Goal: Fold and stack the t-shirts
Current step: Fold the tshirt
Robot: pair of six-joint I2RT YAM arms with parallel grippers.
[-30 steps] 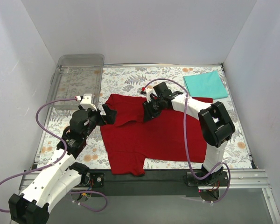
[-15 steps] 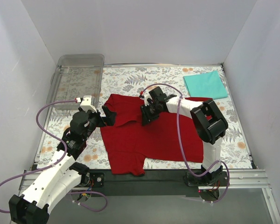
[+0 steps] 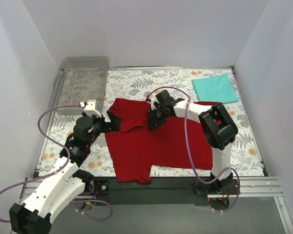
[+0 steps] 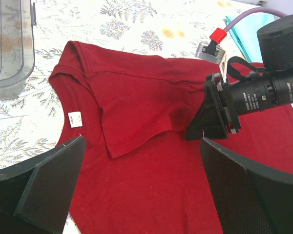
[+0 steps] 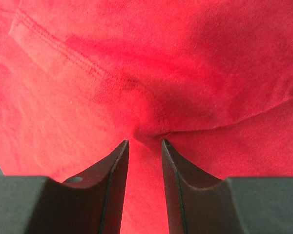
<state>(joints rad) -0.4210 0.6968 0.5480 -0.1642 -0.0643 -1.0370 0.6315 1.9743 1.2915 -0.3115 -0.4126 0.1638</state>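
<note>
The dark red t-shirt [image 3: 156,144] lies spread on the floral mat [image 3: 132,83], with its upper left part folded over itself. My right gripper [image 3: 150,123] presses down at the folded edge. In the right wrist view its jaws [image 5: 145,141] stand narrowly apart, with red cloth [image 5: 151,87] puckered at the tips. My left gripper [image 3: 113,120] is open and empty, hovering over the shirt's left side [image 4: 142,141]; the right gripper [image 4: 195,132] shows in that view too. The teal t-shirt [image 3: 215,88] lies folded at the back right.
A clear plastic tray [image 3: 83,59] stands at the back left, its corner also in the left wrist view [image 4: 10,58]. White walls enclose the mat on three sides. The shirt's white neck label [image 4: 74,118] faces up.
My right gripper moved down onto the folded edge and is now closing. The left arm has not moved.
</note>
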